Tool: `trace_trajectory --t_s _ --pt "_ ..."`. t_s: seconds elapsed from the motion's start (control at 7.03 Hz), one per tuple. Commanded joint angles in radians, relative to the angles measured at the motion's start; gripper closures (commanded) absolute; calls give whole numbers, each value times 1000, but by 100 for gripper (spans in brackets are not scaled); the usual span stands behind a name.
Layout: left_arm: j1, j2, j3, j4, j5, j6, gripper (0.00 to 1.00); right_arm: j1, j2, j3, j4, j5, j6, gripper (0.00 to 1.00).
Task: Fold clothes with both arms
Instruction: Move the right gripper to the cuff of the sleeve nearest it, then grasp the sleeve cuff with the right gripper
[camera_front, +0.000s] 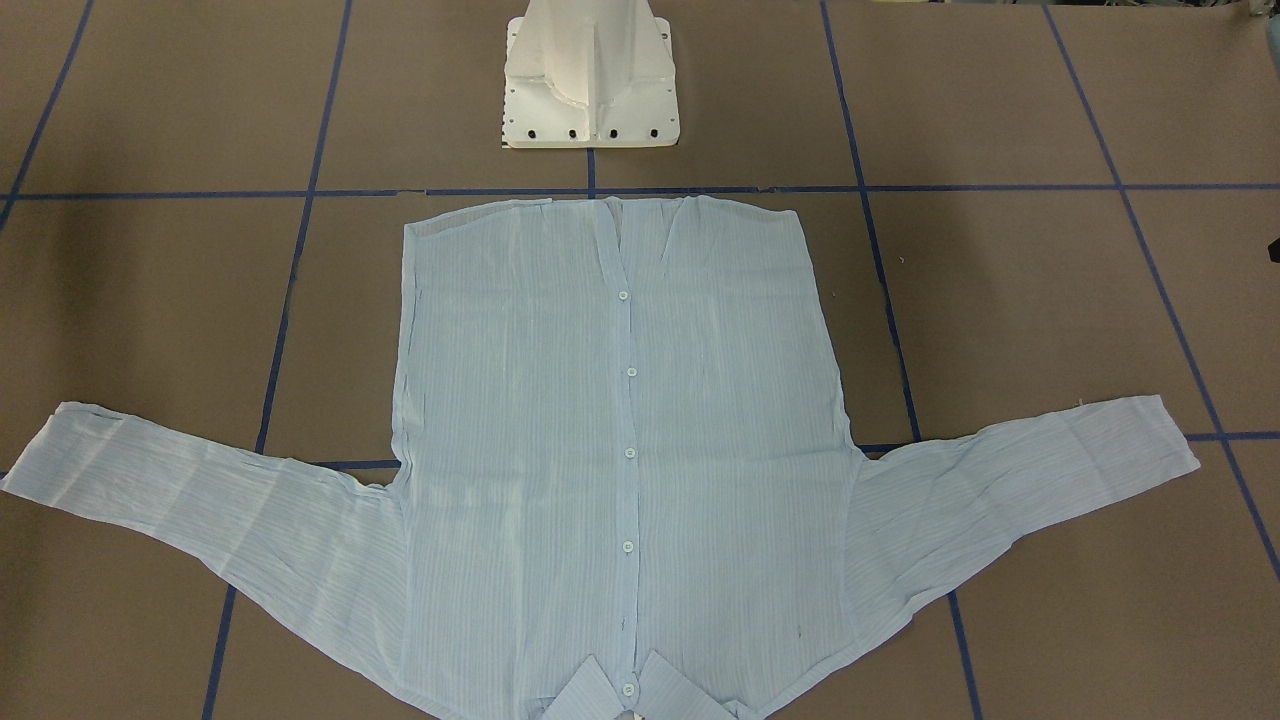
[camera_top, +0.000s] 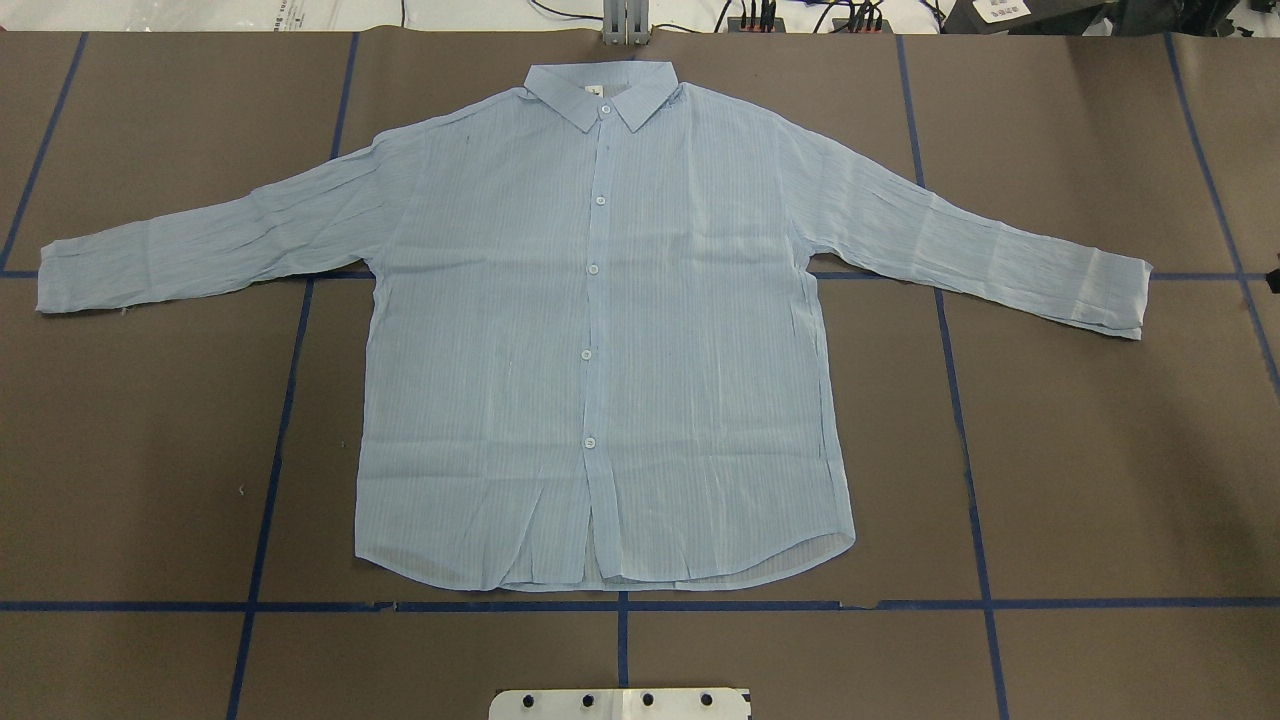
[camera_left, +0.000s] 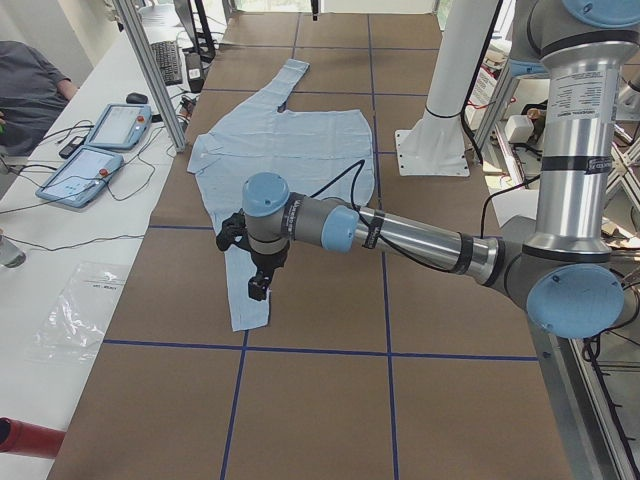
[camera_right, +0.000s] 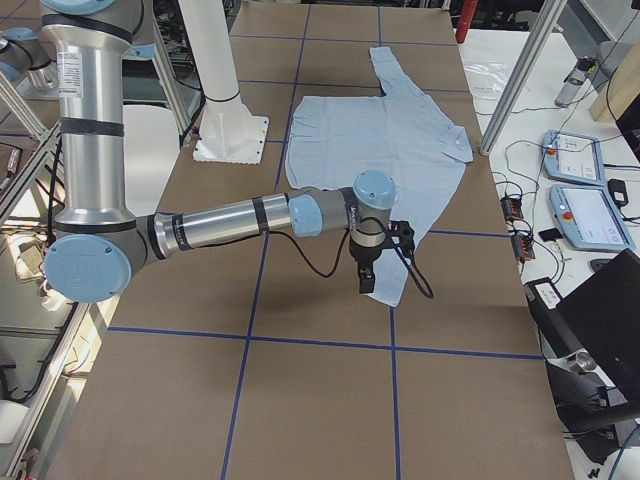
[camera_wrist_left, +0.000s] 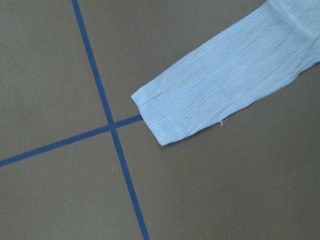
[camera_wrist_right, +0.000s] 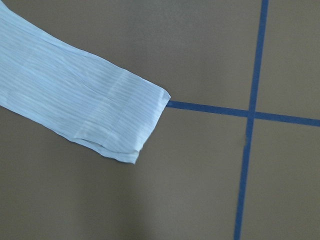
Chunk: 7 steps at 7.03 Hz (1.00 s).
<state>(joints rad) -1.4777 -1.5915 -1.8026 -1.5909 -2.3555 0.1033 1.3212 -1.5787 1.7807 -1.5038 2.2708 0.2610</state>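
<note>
Under left end effector (camera_left: 258, 290), shirt (camera_top: 600, 330) sleeve.

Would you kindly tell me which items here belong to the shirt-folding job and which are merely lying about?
For the job: pale-blue shirt, left arm, right arm.
Lying about, on the side bench: nearer control tablet, plastic bag, keyboard.

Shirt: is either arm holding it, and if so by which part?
Nothing is held. The shirt lies flat, cuffs free on the table; left gripper and right gripper hang above them.
</note>
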Motion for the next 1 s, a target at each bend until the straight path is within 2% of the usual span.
trace_trajectory --t_s 0.0,0.14,0.28,0.43,0.57,0.85 --pt "0 -13 11 -9 -4 6 0 -115 47 -213 384 -8 310 0" --pt "0 -13 11 -9 -4 7 0 -144 83 -325 505 -14 363 0" --pt "0 -13 11 -9 -4 7 0 -169 123 -387 529 -37 389 1" --pt "0 -13 6 -11 -4 9 0 -187 126 -394 531 -77 396 7" --pt "0 -13 6 -11 -4 9 0 -201 131 -395 530 -77 396 15" --pt "0 -13 8 -11 -4 10 0 -220 121 -403 531 -79 397 18"
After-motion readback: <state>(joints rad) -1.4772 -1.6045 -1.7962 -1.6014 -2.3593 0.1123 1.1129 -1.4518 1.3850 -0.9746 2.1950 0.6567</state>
